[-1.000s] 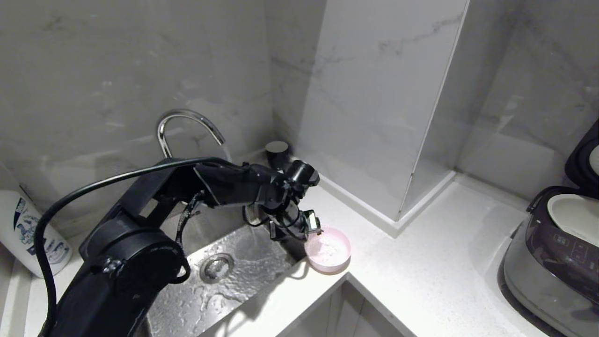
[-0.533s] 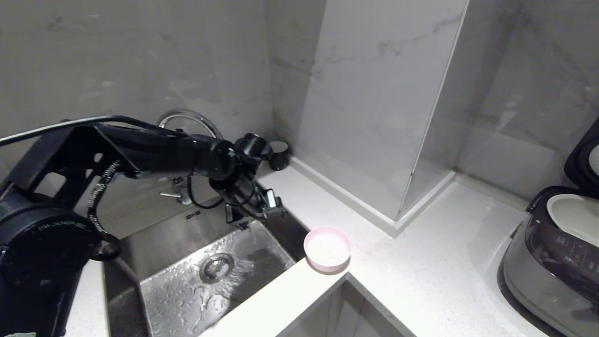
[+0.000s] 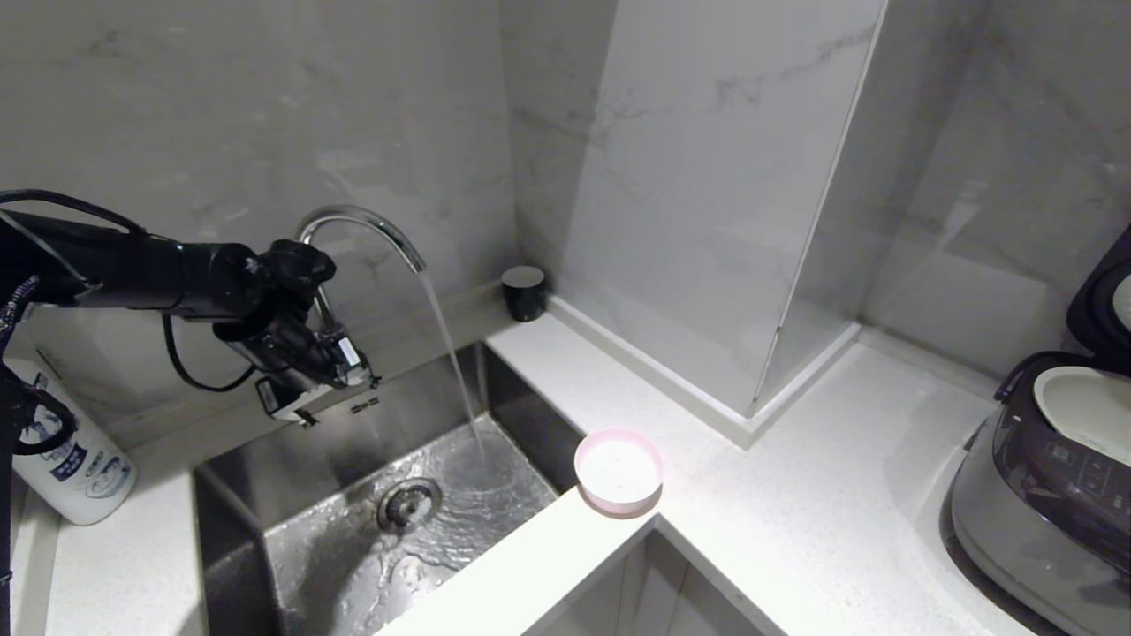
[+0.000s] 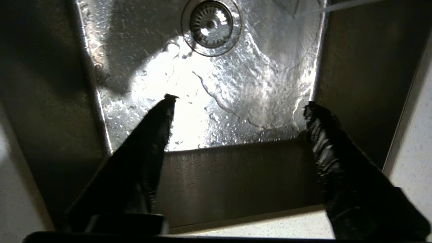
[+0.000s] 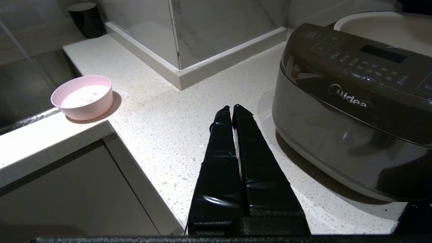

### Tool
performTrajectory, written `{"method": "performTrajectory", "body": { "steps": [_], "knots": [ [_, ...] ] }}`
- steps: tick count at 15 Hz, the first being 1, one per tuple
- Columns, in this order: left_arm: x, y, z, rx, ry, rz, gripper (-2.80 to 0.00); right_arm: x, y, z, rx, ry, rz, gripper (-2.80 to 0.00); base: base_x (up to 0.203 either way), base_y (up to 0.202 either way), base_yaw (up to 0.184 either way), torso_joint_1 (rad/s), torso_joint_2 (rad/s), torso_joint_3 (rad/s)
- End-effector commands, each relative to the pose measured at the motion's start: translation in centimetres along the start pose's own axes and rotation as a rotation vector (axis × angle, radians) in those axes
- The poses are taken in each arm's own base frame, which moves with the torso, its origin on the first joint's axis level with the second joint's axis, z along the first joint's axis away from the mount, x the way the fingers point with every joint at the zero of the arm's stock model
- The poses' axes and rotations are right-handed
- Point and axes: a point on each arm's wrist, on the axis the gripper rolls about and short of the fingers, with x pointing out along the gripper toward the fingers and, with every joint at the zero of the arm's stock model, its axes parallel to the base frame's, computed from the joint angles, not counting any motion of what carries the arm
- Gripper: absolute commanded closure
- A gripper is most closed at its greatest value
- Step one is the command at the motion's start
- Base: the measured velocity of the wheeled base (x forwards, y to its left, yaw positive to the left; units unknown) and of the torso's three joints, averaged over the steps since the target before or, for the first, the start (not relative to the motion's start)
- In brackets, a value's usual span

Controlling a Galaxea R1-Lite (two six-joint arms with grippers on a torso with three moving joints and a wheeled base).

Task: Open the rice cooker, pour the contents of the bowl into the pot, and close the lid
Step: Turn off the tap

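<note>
counter's edge holds pale pink bowl [image 3: 618, 471], contents maybe rice.

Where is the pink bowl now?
In the head view, the bowl stands on the counter's corner beside the sink, left of the rice cooker.

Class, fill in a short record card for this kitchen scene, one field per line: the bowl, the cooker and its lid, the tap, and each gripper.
bowl: pale pink bowl upright on the counter at the sink's corner, held by nothing
rice cooker: rice cooker at the far right, lid raised, white pot exposed
tap: faucet running, water falling into the sink
left gripper: left gripper open, empty, above the sink's rear edge
right gripper: right gripper shut, empty, over the counter between bowl and cooker
</note>
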Motion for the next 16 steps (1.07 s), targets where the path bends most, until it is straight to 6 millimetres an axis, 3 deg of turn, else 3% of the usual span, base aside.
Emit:
{"method": "performTrajectory", "body": {
  "steps": [1,3,7,13,16],
  "knots": [
    [0.0,1.6,1.0,-0.046,-0.007,0.019,0.00,0.0,0.0,0.0,0.000,0.000,0.000,0.00,0.000,0.000,0.000,0.000,0.00,0.000],
    [0.5,2.2,1.5,-0.063,-0.006,0.029,0.00,0.0,0.0,0.0,0.000,0.000,0.000,0.00,0.000,0.000,0.000,0.000,0.00,0.000],
    [3.8,2.4,3.4,-0.086,-0.063,0.015,0.00,0.0,0.0,0.0,0.000,0.000,0.000,0.00,0.000,0.000,0.000,0.000,0.00,0.000],
    [6.2,3.0,5.5,-0.116,-0.193,0.093,0.00,0.0,0.0,0.0,0.000,-0.002,0.000,0.00,0.000,0.000,0.000,0.000,0.00,0.000],
    [6.0,2.8,6.2,-0.121,-0.221,0.071,0.00,0.0,0.0,0.0,0.000,0.000,0.000,0.00,0.000,0.000,0.000,0.000,0.00,0.000]
  ]
}}
